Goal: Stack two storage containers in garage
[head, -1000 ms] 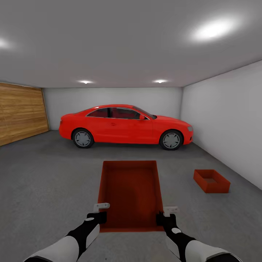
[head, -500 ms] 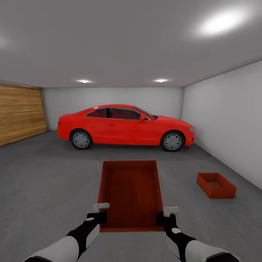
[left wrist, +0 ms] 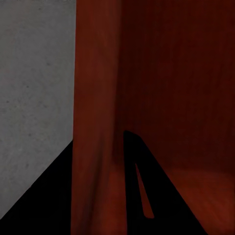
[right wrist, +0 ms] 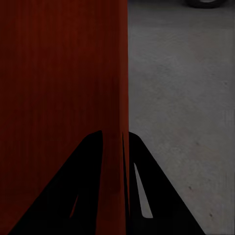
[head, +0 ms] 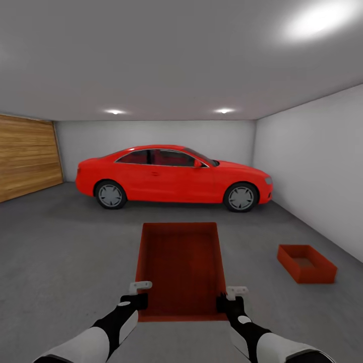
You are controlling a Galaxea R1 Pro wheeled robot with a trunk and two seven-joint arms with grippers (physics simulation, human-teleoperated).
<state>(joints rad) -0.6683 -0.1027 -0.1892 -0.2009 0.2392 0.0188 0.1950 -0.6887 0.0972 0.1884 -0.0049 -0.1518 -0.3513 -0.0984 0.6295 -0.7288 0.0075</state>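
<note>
The garage (head: 166,75) is a bare room with white walls, a pale ceiling with recessed lights, and a wood-slat door (head: 27,156) on the left. A red car (head: 174,176) stands side-on across the far end. The floor (head: 65,242) is dark grey, rough, matte concrete.

The carried container (head: 181,267) hangs in front of the robot, open top up, long axis pointing ahead. The left end effector (head: 135,301) is clenched on its near-left wall, and the left wrist view shows one finger inside and one outside that wall (left wrist: 95,122). The right end effector (head: 228,303) grasps the near-right wall (right wrist: 63,73) the same way. The second container (head: 306,263) sits on the floor off to the right, near the right wall and well apart from the carried one.

The main risk, as I judge it, is the stack going wrong. The floor bin lies about parallel to the held one but off to the right, so unless the base shifts right to line them up, the carried bin would land off-centre, catch a rim and tip or slide off. Both grips sit at the near end only, so the far end may sag and strike the lower rim first. Thin straight walls pinched between fingers could also slip if the arms move unevenly. Driving too close could nudge the floor bin away.
</note>
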